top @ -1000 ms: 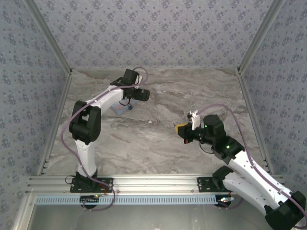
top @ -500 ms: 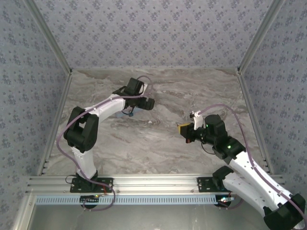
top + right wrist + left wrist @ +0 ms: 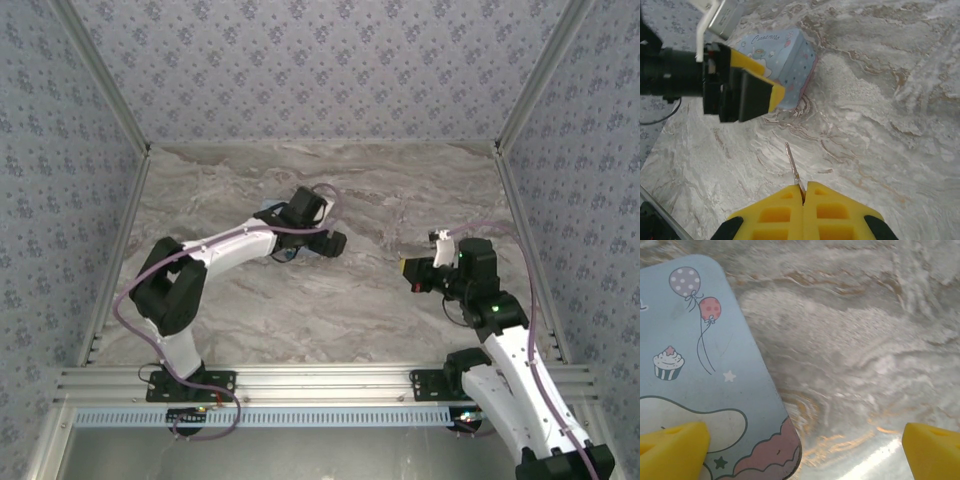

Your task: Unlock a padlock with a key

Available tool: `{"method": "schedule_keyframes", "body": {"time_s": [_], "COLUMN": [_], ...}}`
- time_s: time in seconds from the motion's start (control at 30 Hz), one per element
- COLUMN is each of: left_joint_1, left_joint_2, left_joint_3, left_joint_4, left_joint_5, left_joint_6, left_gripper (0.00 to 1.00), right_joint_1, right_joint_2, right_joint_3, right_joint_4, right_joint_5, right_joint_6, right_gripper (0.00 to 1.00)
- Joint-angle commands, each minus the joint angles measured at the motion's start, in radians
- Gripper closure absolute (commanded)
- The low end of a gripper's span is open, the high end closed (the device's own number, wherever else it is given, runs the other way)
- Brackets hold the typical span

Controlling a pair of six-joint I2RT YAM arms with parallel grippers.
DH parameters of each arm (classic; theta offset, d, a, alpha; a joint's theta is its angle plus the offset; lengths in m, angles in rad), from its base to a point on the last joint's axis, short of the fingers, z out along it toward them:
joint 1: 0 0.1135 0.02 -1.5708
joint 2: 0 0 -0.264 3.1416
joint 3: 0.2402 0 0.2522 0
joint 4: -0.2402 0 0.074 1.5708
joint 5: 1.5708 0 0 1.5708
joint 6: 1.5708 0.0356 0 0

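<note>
While the right gripper (image 3: 804, 194) is pinched tight on the key (image 3: 793, 166), thin blade poking out over the marble table (image 3: 880, 130), the left gripper (image 3: 804, 447) further out gapes wide, nothing in it, one fingertip over the cartoon tin (image 3: 700, 365).

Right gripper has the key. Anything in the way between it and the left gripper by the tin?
Nothing visible. Bare table lies between the key, pinched in the right gripper, and the open left gripper, which hangs in front of the tin.
</note>
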Motion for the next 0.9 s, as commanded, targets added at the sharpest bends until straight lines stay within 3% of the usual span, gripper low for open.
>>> {"method": "schedule_keyframes", "body": {"time_s": [0.0, 0.4, 0.87], "left_joint_1": [-0.054, -0.177, -0.263], "left_joint_2": [-0.010, -0.110, -0.055], "left_joint_3": [-0.056, -0.121, -0.122], "left_joint_4": [-0.097, -0.093, 0.049], "left_joint_5": [0.038, 0.052, 0.085], "left_joint_6": [-0.070, -0.175, -0.301], "left_gripper": [0.01, 0.01, 0.01], "right_joint_1": [-0.044, -0.122, -0.124], "right_joint_2": [-0.008, -0.008, 0.002], "right_joint_3": [0.008, -0.012, -0.027], "right_joint_4": [-0.052, -0.030, -0.009], "right_joint_5": [-0.057, -0.115, -0.118], "right_joint_6": [0.004, 0.016, 0.030], "right_gripper": [1.00, 1.00, 1.00]}}
